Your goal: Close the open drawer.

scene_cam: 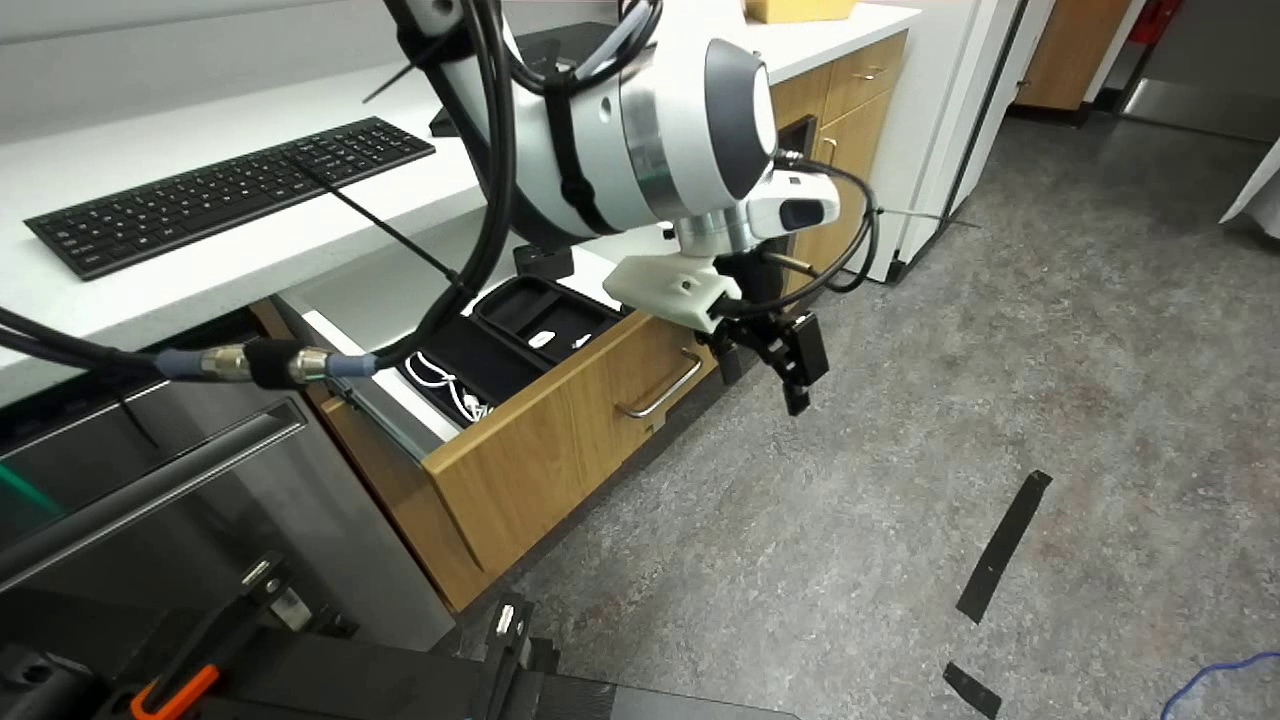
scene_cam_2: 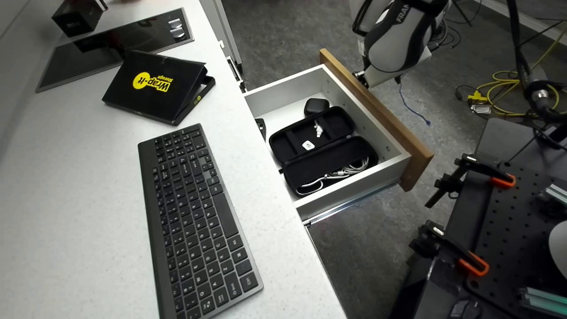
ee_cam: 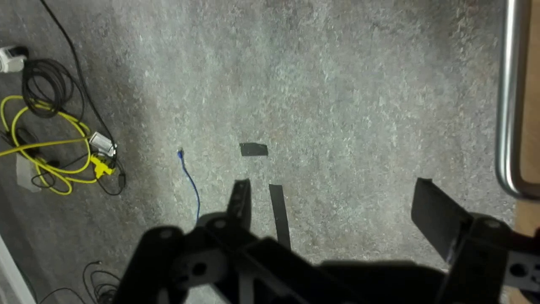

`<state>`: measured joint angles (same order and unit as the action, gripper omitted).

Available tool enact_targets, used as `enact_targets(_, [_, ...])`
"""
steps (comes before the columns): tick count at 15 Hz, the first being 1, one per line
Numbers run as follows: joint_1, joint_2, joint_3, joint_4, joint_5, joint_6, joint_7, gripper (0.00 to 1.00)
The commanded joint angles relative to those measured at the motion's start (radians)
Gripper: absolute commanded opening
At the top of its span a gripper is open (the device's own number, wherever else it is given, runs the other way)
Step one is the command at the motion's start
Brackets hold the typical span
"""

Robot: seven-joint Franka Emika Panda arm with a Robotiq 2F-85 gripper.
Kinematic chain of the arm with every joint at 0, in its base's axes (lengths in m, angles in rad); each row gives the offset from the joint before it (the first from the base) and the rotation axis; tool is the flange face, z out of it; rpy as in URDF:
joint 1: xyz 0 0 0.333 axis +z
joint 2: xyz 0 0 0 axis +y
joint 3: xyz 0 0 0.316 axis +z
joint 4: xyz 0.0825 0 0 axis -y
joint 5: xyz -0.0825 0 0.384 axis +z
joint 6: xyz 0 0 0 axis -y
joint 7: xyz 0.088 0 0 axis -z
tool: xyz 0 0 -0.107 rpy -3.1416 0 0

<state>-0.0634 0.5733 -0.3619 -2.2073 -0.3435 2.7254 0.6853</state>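
Note:
The drawer [scene_cam: 545, 455] stands pulled out under the counter, with an oak front and black cases with white cables inside. Its white side wall shows in an exterior view [scene_cam_2: 376, 179]. Its silver bar handle [scene_cam: 668, 393] also shows at the right edge of the wrist view [ee_cam: 506, 105]. My gripper [scene_cam: 765, 378] points down outside the drawer front, near the handle's far end. In the wrist view its fingers [ee_cam: 333, 190] are wide apart with only floor between them; the right finger is nearest the drawer front. In an exterior view the gripper is mostly hidden behind the drawer front.
The white counter [scene_cam: 130, 190] above the drawer bears a keyboard [scene_cam_2: 199, 221] and a black box [scene_cam_2: 155, 86]. A grey metal appliance [scene_cam: 330, 500] stands beside the drawer. A black table with clamps [scene_cam_2: 474, 263] faces it. Yellow cables [ee_cam: 42, 169] lie on the floor.

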Motion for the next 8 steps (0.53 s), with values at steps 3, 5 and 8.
enact_targets(3, [-0.022, 0.065, 0.142, 0.091, 0.217, -0.035, -0.173, 1.0])
enact_targets(5, [-0.012, 0.083, 0.188, 0.136, 0.282, -0.057, -0.236, 1.0])
enact_targets(8, [0.013, 0.131, 0.251, 0.238, 0.352, -0.134, -0.282, 1.0])
